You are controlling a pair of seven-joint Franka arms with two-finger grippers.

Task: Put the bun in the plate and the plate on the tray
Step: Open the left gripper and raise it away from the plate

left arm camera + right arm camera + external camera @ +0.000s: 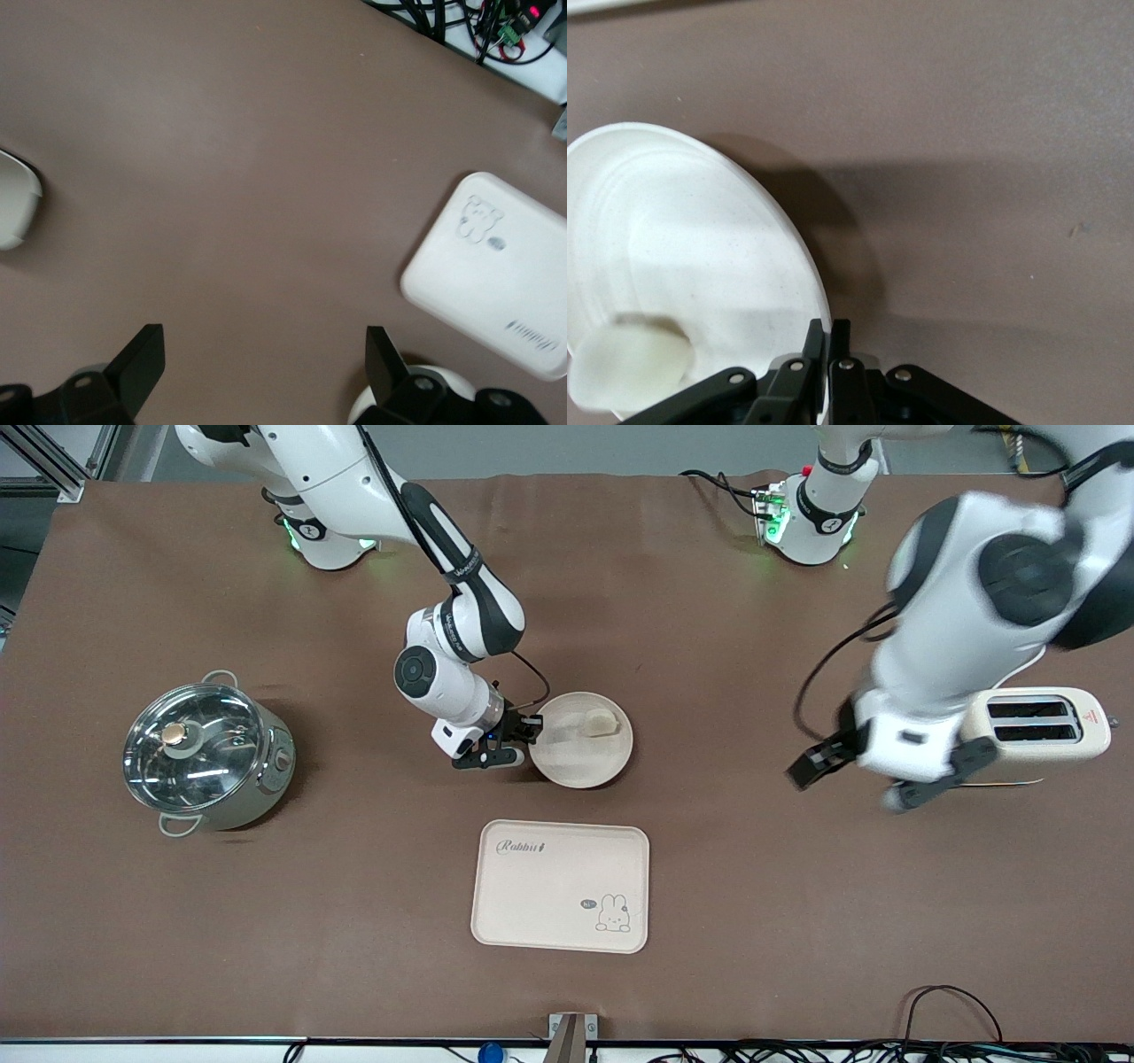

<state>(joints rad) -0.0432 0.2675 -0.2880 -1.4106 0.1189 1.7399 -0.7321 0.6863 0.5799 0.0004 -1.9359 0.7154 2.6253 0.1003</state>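
Of the 2 steps, 1 is judged as done: the bun (599, 723) is lying in the plate (580, 766), toward the part of the dish facing the robots' edge of the tabletop (266, 921). In the right wrist view the bun (629, 365) is being seen inside the plate (682, 248), apart from the rim where the grip is made.

The 2nd step is being started and is not yet finished. The plate is being seen near the middle of the tabletop, while the tray (561, 886) is lying bare closer to the front camera's edge, well apart from the plate. The right gripper (523, 735) is being held at the plate's rim on the side toward the right arm's end, and its fingers (819, 350) are being pinched on that rim, nearly pressed together. Whether the plate is being lifted cannot be told.

The left gripper (846, 775) is being held in the air over bare tabletop beside the toaster (1045, 724), toward the left arm's end, with its fingers (142, 359) spread and nothing between them; that arm is moving. A lidded pot (205, 751) is standing toward the right arm's end.
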